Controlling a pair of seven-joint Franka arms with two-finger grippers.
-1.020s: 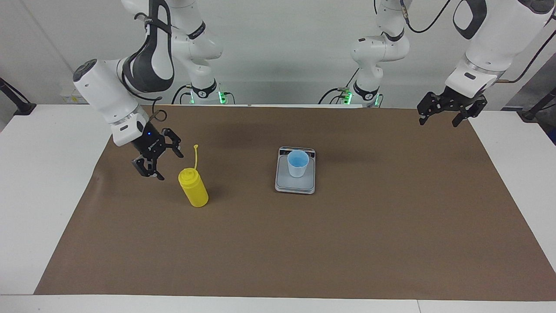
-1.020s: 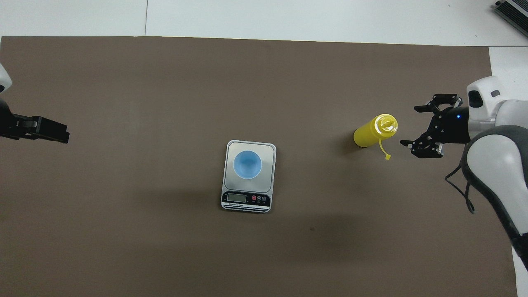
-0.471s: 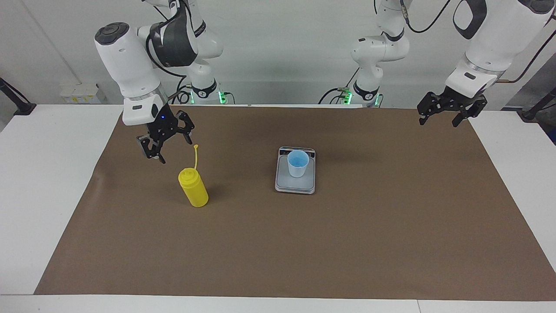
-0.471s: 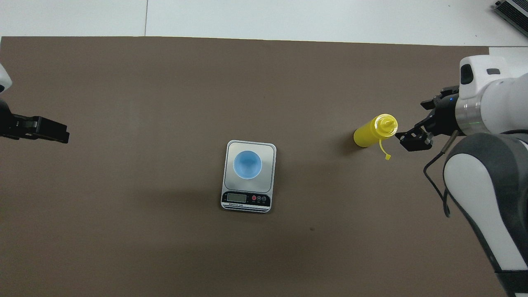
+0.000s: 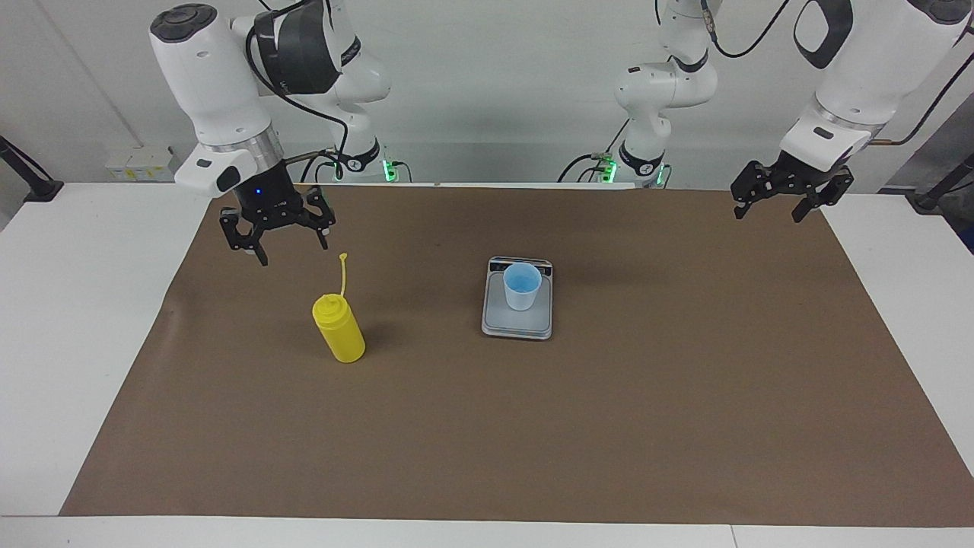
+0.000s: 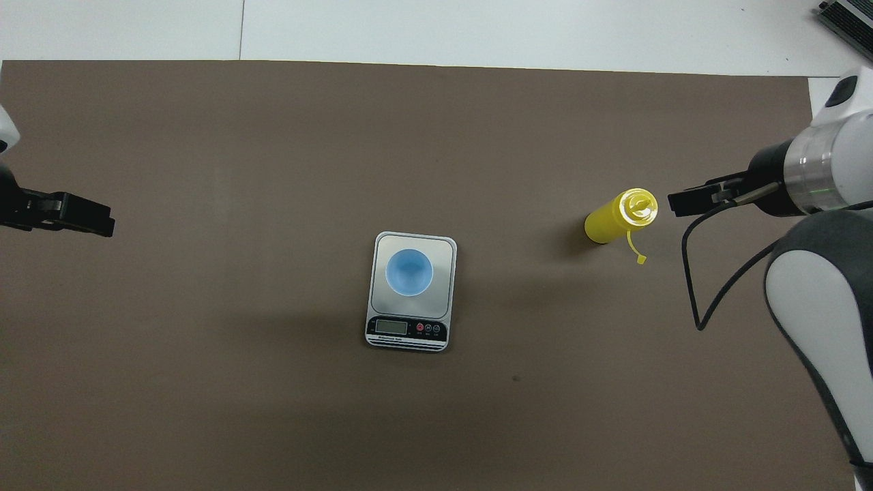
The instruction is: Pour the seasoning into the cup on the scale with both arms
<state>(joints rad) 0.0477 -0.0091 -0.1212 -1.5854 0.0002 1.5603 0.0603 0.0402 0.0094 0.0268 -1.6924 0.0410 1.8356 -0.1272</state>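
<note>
Right gripper (image 5: 277,237) fingers spread, empty, raised; bottle (image 5: 338,329) stands below them, apart. Left gripper (image 5: 791,199) spread, waits over mat (image 5: 533,426) edge.

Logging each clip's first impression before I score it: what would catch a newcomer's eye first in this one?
The yellow bottle stands upright on the brown mat toward the right arm's end of the table, its cap strap sticking up. The right tool hangs open in the air above the mat, clear of the bottle. Mid-table, a blue cup sits on the scale, while the left arm waits with its tool open over the mat's corner.
</note>
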